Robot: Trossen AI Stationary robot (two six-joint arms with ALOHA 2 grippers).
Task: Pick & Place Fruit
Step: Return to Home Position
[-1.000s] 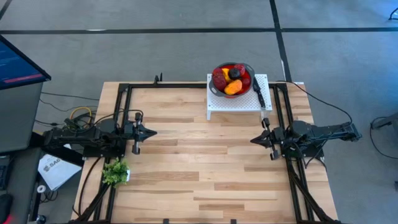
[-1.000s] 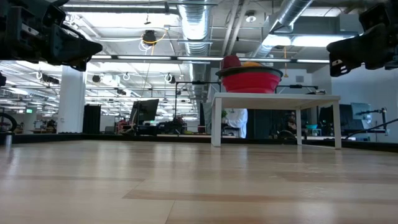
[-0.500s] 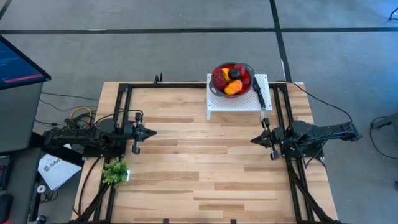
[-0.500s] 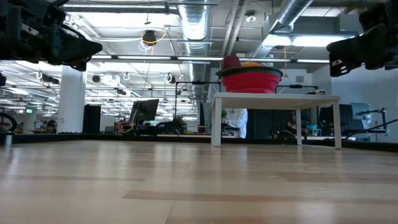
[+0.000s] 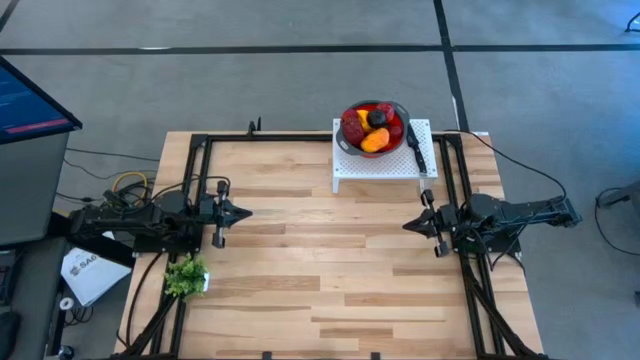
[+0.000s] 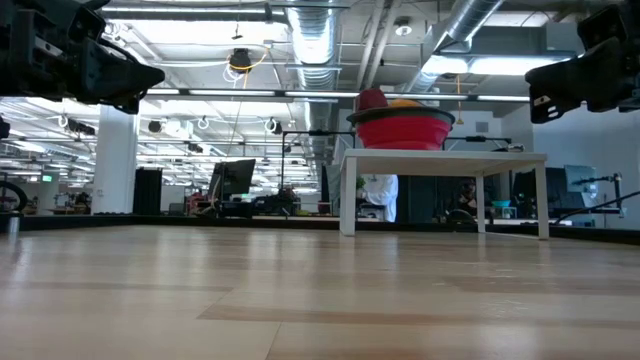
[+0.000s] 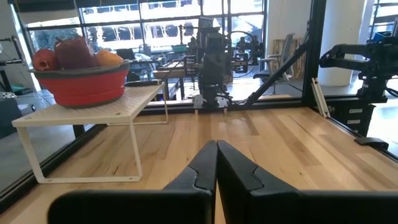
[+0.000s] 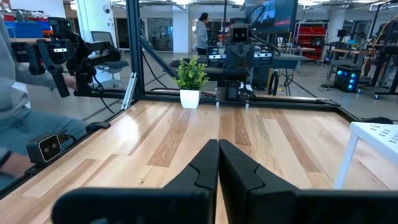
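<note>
You see the fruit (image 5: 372, 126) heaped in the red bowl (image 6: 405, 131) on the white shelf (image 5: 385, 168) at 1 o'clock on the table (image 5: 320, 270). Your left gripper (image 5: 243, 212) at 9 o'clock and right gripper (image 5: 408, 225) at 3 o'clock both have their fingers pressed together, holding nothing.

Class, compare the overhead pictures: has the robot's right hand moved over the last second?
No. In the high view the right hand holds the same spot relative to the white shelf in all three pictures.
</note>
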